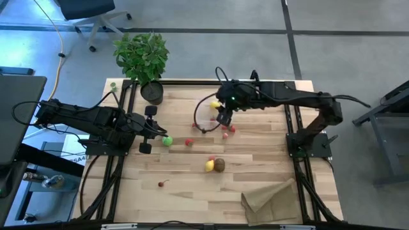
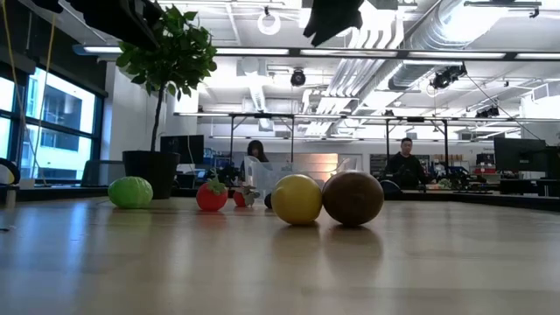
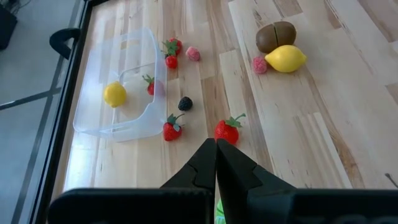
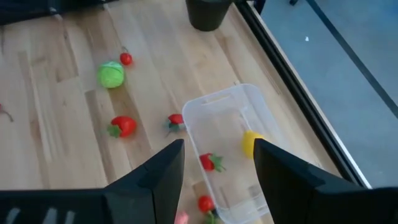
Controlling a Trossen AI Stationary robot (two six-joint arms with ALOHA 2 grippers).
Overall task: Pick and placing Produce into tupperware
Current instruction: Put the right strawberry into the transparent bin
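Poised above the tupperware [image 4: 219, 99] at the far side of the tabletop [image 1: 255, 153]: right end effector [image 4: 217, 149], fingers apart and nothing between them. Already inside the clear tub: one lemon [image 4: 251, 142] and one strawberry [image 4: 211, 162]. Parked at the tabletop's left edge: left end effector [image 3: 215, 146], fingers pressed together, pointing past the green cabbage that lies just beside it.

Scattered loose across the wood: a second lemon [image 3: 286, 59] touching the kiwi [image 3: 276, 36], two strawberries [image 3: 227, 130] close to the tub's near wall, a blackberry [image 3: 185, 103], pink berries [image 3: 193, 53], and one small red fruit [image 1: 161, 184] well apart from the rest.

Likely trouble from here: a low descent clipping the tub's rim and skidding the light plastic sideways (nothing visibly anchoring it). Also possible: round fruit rolling off at first touch, or tiny berries slipping between wide fingers. Near the lemon and kiwi, a real chance of nudging one while reaching for the other.

Hard to make out: the tub itself from overhead, nearly lost under the right arm and against the pale wood. From table height, only a faint outline of it behind the fruit, with both arms cut off at the top. From the right wrist, the tub's near end cut off by the picture's edge.
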